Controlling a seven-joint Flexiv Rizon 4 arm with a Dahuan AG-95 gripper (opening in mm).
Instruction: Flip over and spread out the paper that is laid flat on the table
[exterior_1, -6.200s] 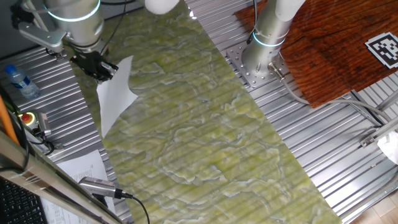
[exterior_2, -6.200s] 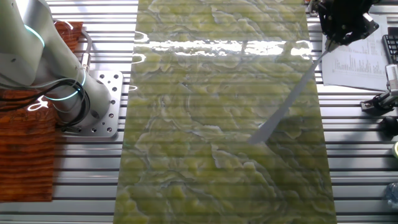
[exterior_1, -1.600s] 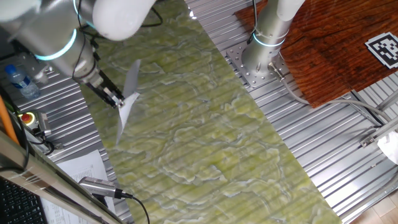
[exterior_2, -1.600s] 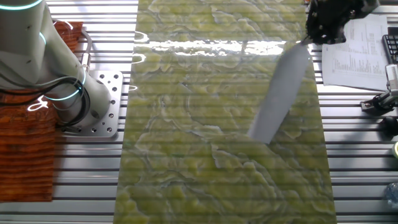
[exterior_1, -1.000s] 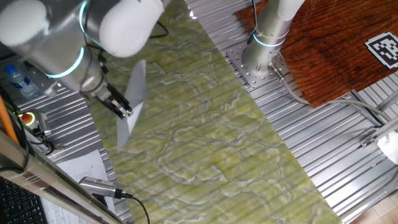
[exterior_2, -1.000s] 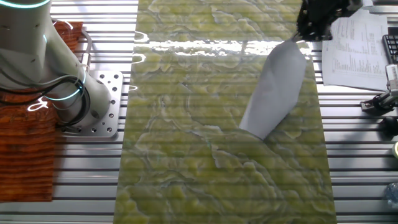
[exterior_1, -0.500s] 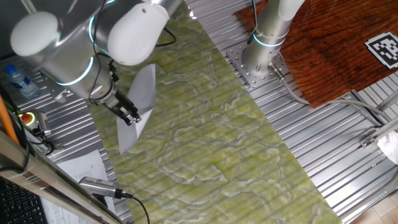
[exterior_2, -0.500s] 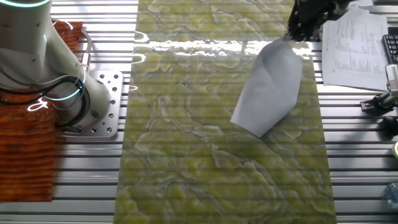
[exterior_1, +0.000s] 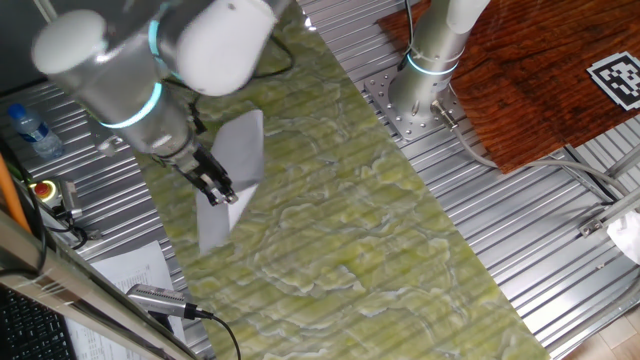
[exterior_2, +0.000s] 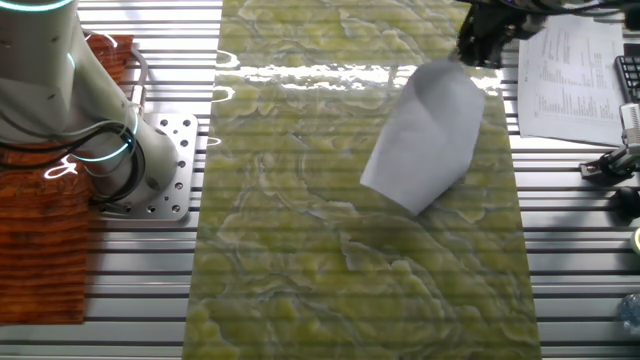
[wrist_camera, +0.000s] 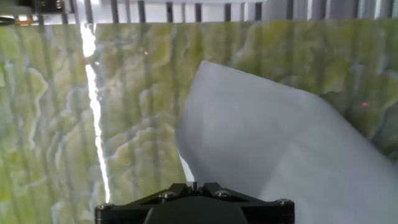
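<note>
The gripper (exterior_1: 222, 192) pinched one edge of the paper (exterior_2: 425, 138), holding it lifted and curled above the table (exterior_2: 300, 250) near the mat's edge. Farther off, a printed sheet (exterior_2: 570, 80) lay on the ribbed panel (exterior_2: 580, 230).

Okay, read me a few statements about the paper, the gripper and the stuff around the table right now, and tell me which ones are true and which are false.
1. The gripper holds the paper by one edge. True.
2. The paper lies fully flat on the table. False: the held end is lifted and the sheet curves.
3. A printed sheet lies on the ribbed metal beside the mat. True.
4. The paper rests on the wood-grain board. False: it is over the green-yellow mat.
5. A water bottle lies on the metal panel. True.
</note>
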